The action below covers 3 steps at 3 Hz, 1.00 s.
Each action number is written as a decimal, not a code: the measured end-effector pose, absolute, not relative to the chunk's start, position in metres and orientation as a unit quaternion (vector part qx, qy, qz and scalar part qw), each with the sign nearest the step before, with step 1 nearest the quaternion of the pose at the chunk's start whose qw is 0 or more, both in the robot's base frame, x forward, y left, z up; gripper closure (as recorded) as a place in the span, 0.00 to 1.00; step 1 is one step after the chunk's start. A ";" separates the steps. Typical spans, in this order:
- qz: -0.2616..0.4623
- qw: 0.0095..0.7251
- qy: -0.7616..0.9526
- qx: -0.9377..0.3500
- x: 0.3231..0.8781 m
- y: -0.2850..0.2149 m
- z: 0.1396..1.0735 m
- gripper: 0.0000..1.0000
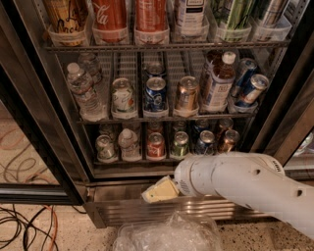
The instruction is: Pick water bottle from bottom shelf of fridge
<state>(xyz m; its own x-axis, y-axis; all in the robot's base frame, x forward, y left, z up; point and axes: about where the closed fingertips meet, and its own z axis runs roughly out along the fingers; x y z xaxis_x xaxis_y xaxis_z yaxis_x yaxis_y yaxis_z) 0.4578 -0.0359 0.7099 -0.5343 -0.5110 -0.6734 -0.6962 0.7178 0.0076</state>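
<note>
Nearest the camera, a crumpled sheet of clear plastic [167,236] lies on the speckled floor, with a tangle of cables [24,229] off to its left. Just above the plastic, the white arm [245,184] reaches in from the right and ends in the cream-coloured gripper [161,190], which hangs in front of the brushed stainless-steel base panel [122,212], below the racks. The gripper has hold of nothing; whether it is open or closed cannot be told from this angle

Behind it stands the fridge [34,127] with its black door frame. On the bottom shelf [132,170] the water bottle [130,144] stands upright, second from the left, between a green-and-white can [105,148] and a red can [156,146]. It lies above and to the left of the gripper, well apart from it, with the shelf's front rail between them. Further right along the same rack stand a green can [180,144], a blue can [204,142] and a copper-coloured can [228,139], this last one just above the arm

On the rack above, taller clear bottles [83,88] stand at the left, more cans fill the middle, and a brown-liquid bottle [218,81] with a white label stands toward the right. The highest rack in view carries red Coca-Cola cans [110,14]
</note>
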 end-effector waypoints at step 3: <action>0.183 0.375 0.858 -0.297 0.466 -0.008 0.682 0.00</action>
